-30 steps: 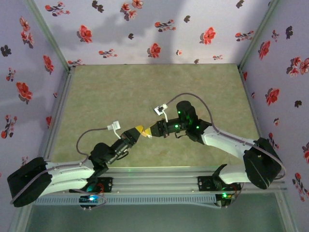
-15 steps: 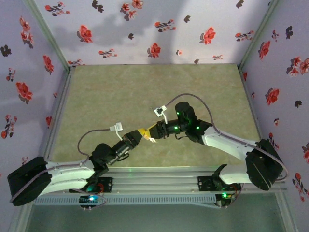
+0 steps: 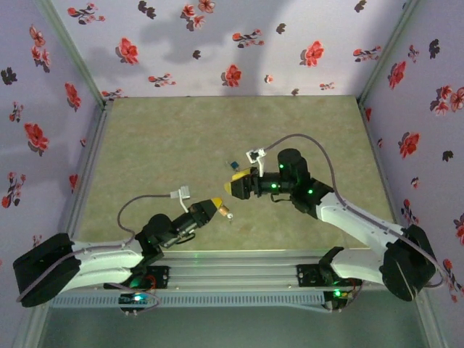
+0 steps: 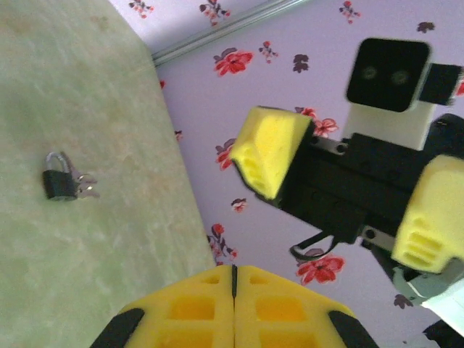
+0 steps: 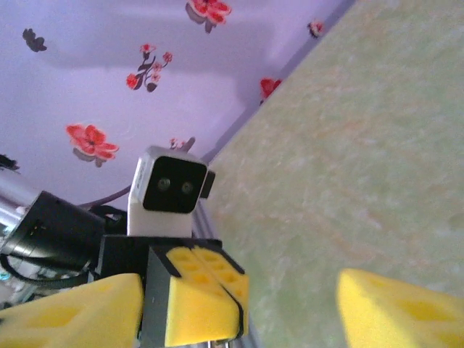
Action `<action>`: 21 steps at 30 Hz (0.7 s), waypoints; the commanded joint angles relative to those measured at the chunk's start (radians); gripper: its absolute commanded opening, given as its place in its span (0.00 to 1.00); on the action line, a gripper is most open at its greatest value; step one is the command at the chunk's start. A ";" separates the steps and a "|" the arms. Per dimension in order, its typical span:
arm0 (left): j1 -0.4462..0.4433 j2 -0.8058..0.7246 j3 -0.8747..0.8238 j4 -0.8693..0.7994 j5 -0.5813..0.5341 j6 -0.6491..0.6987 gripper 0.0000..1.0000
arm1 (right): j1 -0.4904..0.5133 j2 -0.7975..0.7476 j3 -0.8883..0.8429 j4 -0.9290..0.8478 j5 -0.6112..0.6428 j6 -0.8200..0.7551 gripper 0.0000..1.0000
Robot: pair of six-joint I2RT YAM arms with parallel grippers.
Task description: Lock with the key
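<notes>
Padlock, dark body with steel shackle, lying flat on the green table, its keys touching it at 3 o'clock in the left wrist view. From above it sits near the right gripper, at that gripper's 12 o'clock; any lettering is too small to read. Right gripper: yellow pads spread wide, gripping nothing; left gripper, at its 7 o'clock: pads nearly closed, pinching a small brass-coloured thing.
</notes>
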 commanded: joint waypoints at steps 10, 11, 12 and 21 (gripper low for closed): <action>0.095 0.145 0.051 0.045 0.099 -0.034 0.00 | -0.033 -0.073 -0.043 0.026 0.232 0.005 1.00; 0.108 0.159 0.056 0.051 0.112 -0.035 0.00 | -0.036 -0.083 -0.061 0.041 0.247 0.014 1.00; 0.118 0.169 0.062 0.058 0.121 -0.038 0.00 | -0.039 -0.095 -0.078 0.050 0.261 0.021 1.00; 0.204 0.271 0.110 0.109 0.215 -0.063 0.00 | -0.049 -0.227 -0.236 0.116 0.499 0.111 0.99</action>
